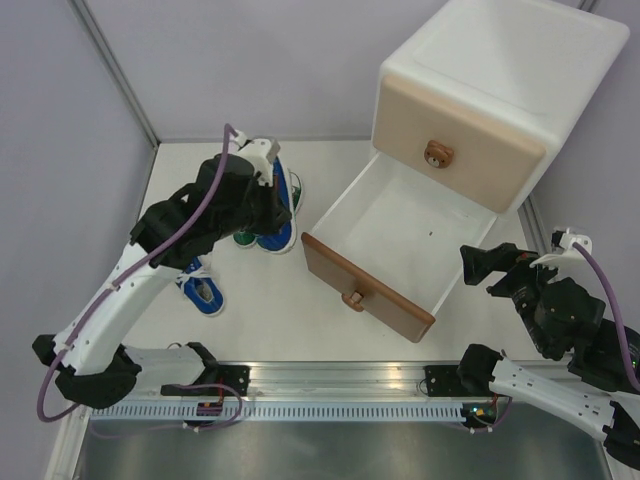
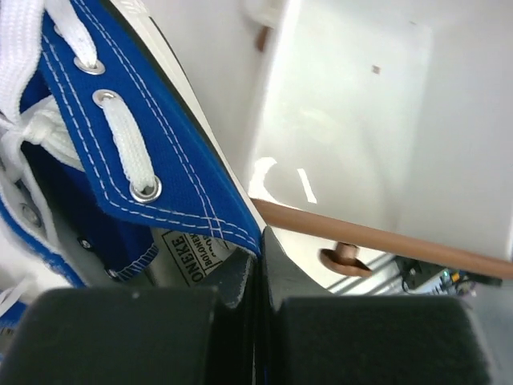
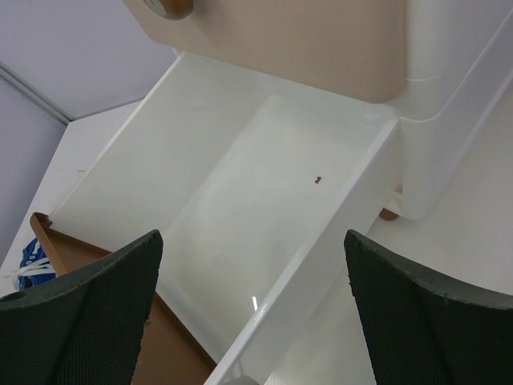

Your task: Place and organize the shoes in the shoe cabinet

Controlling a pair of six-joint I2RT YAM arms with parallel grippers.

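The white shoe cabinet (image 1: 500,60) stands at the back right. Its beige upper drawer (image 1: 455,125) is closed. Its brown lower drawer (image 1: 365,285) is pulled out, and its white inside (image 1: 400,215) holds nothing. My left gripper (image 1: 268,203) is shut on the collar of a blue shoe (image 1: 288,190), left of the open drawer. In the left wrist view the fingers (image 2: 240,281) pinch the blue canvas (image 2: 144,120). A green shoe (image 1: 244,238) peeks out under the arm. Another blue shoe (image 1: 204,294) lies nearer on the table. My right gripper (image 1: 488,268) is open and empty beside the drawer's right wall (image 3: 321,249).
A metal rail (image 1: 330,385) runs along the near edge between the arm bases. The drawer's brown knob (image 2: 345,261) sticks out toward the rail. A brown cabinet foot (image 3: 390,213) stands by the drawer's side. Grey walls close in the table at the left and back.
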